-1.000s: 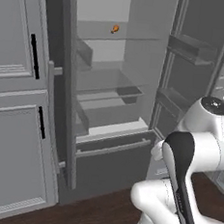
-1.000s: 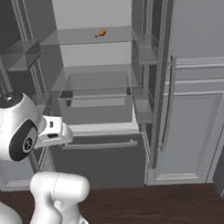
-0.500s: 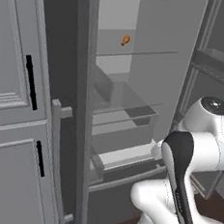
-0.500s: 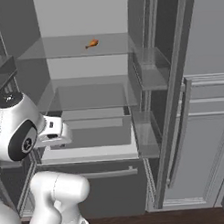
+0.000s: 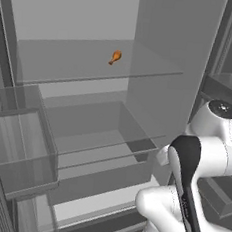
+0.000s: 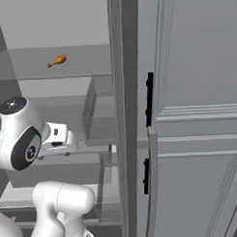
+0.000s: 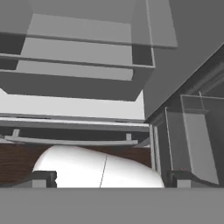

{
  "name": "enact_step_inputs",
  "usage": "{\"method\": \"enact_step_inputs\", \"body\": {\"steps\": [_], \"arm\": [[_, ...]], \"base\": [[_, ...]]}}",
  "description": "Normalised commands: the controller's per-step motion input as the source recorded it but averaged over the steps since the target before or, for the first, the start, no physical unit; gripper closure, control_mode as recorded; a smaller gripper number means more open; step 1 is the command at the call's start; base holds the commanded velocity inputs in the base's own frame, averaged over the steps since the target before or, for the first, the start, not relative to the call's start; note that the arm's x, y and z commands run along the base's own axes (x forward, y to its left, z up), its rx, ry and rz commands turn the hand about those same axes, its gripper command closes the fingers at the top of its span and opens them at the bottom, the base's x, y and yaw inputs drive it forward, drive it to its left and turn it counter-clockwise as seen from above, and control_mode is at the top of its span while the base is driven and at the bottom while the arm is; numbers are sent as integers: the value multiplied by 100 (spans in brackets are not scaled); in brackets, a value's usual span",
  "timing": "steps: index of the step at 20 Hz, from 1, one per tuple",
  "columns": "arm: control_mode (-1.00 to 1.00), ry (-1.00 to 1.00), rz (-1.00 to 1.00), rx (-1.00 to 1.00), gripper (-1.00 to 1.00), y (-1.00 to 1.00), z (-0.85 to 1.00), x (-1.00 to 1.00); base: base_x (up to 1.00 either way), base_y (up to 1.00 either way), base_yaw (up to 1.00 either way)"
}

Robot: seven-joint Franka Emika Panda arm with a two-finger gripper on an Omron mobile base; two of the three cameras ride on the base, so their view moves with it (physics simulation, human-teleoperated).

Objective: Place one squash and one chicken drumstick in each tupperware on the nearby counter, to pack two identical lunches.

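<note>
One chicken drumstick [image 5: 115,57] lies on the glass shelf [image 5: 67,65] of the open fridge, small and orange-brown. The hand [image 7: 109,178] hangs released, fingers wide apart, grasping nothing.

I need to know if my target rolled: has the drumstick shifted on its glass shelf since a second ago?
No. The drumstick sits at the same spot on the glass shelf; the base drove closer, shifting the whole view.
</note>
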Motion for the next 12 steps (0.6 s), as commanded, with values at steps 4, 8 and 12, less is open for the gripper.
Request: {"method": "enact_step_inputs", "body": {"steps": [4,8,12], "arm": [[-100,1,2,0,-100,11,-12,31],[-100,0,0,-2,-100,58,-16,57],[-100,1,-13,-1,-100,51,-4,58]], "base": [[34,2,5],[0,0,0],[0,0,0]]}}
